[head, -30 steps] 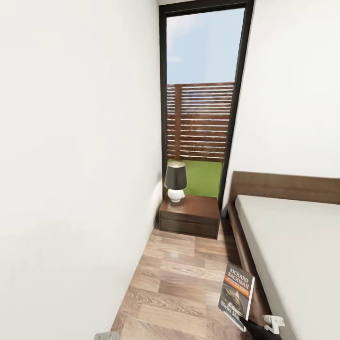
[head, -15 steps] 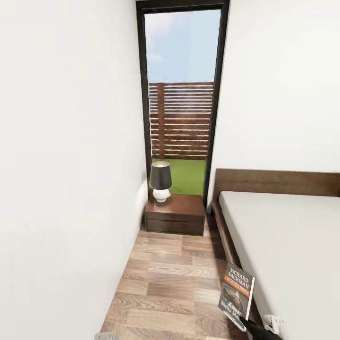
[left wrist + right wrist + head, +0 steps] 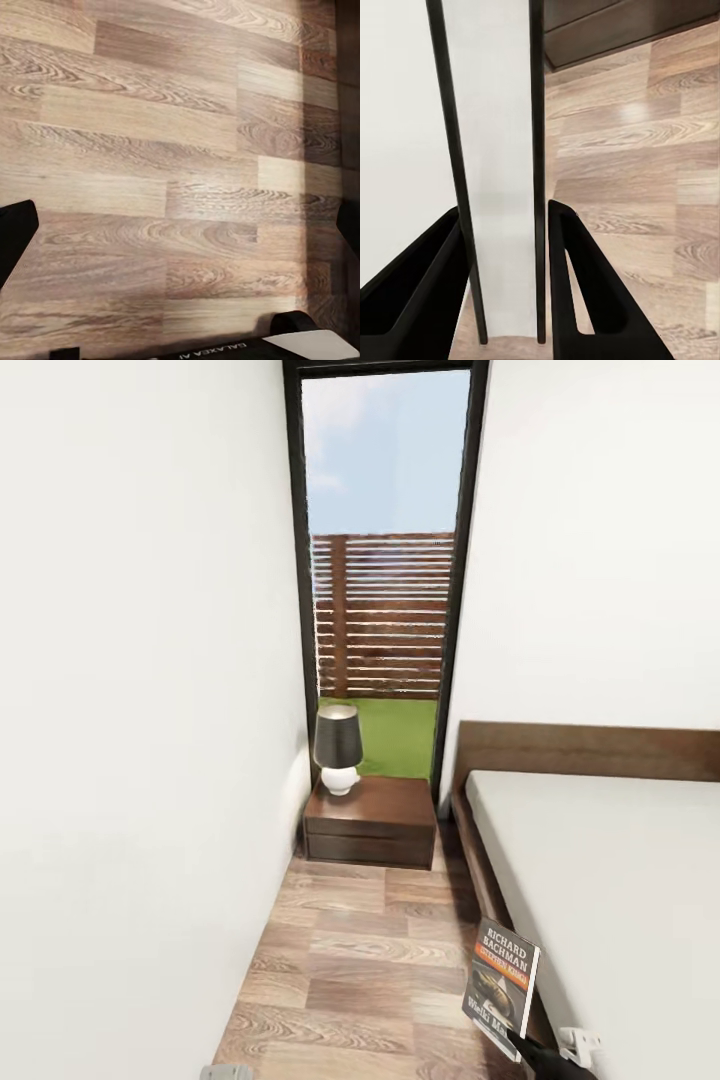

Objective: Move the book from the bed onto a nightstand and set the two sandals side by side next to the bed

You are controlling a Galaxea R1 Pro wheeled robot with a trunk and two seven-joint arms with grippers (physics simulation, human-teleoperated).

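Observation:
My right gripper (image 3: 520, 1048) at the lower right of the head view is shut on the book (image 3: 502, 985), which stands upright with its "Richard Bachman" cover facing me, beside the bed (image 3: 610, 880). In the right wrist view the book (image 3: 499, 150) shows edge-on, clamped between the two black fingers (image 3: 577, 285). The dark-brown nightstand (image 3: 372, 822) stands ahead by the window, left of the headboard. Over bare plank floor my left gripper (image 3: 180, 229) is open with nothing between its fingertips (image 3: 15, 232). The sandals are out of view.
A lamp (image 3: 338, 748) with a dark shade sits on the nightstand's left half. A white wall (image 3: 140, 760) runs close along the left, leaving a narrow strip of wood floor (image 3: 360, 960) between it and the bed's platform base. A tall black-framed window (image 3: 385, 580) is behind the nightstand.
The whole head view has shifted, so the camera turned and now faces the nightstand more squarely. The book stays in my right gripper at the same spot in the picture.

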